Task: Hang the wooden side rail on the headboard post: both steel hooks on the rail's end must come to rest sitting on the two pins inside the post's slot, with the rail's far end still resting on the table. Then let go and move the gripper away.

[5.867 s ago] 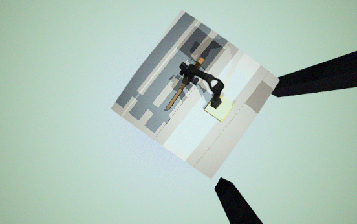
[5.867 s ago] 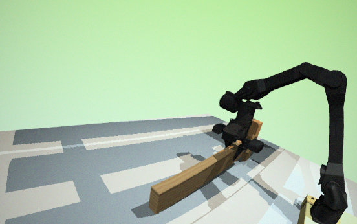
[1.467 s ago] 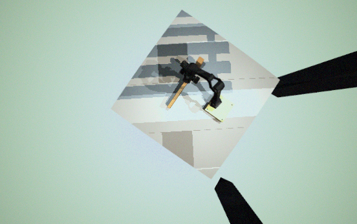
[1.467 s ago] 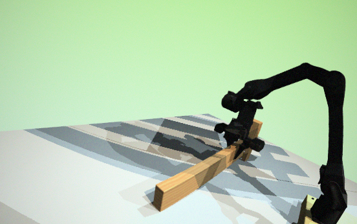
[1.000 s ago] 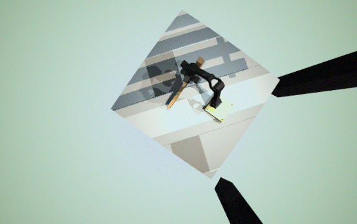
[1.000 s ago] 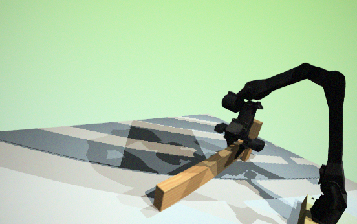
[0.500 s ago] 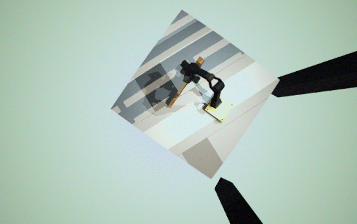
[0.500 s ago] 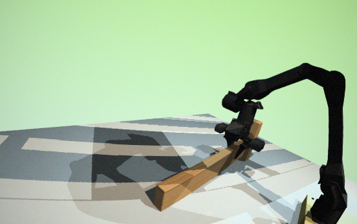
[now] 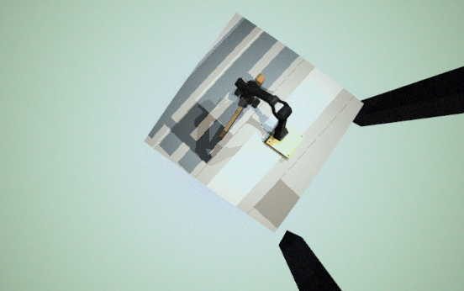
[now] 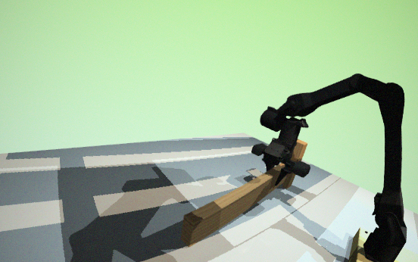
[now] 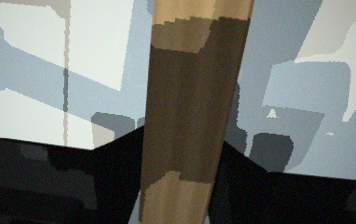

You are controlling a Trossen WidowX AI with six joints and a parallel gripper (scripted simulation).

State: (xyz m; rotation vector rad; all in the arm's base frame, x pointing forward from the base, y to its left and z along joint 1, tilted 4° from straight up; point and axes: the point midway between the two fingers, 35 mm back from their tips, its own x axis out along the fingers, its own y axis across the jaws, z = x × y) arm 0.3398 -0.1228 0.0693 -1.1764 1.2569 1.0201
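The wooden side rail [image 9: 230,124] [image 10: 227,202] [image 11: 187,110] runs from its far end, low at the table in the exterior view, up to the gripper. My gripper [image 10: 276,174] [image 11: 179,131] is shut on the rail near its post-side end, with one finger on each side of it. The headboard post [image 9: 260,79] [image 10: 300,151] stands upright just behind the gripper. The rail's near end is close to the post; whether it touches cannot be told. The steel hooks, the slot and the pins are hidden behind the gripper or out of view.
The arm's base stands on a pale yellow plate [image 9: 290,147] [image 10: 354,247] on the table [image 9: 277,203]. The arm reaches over to the rail from the right in the exterior view. Patchy shadows and stripes cross the table top. Two black beams [image 9: 412,98] [image 9: 308,265] show beyond the table.
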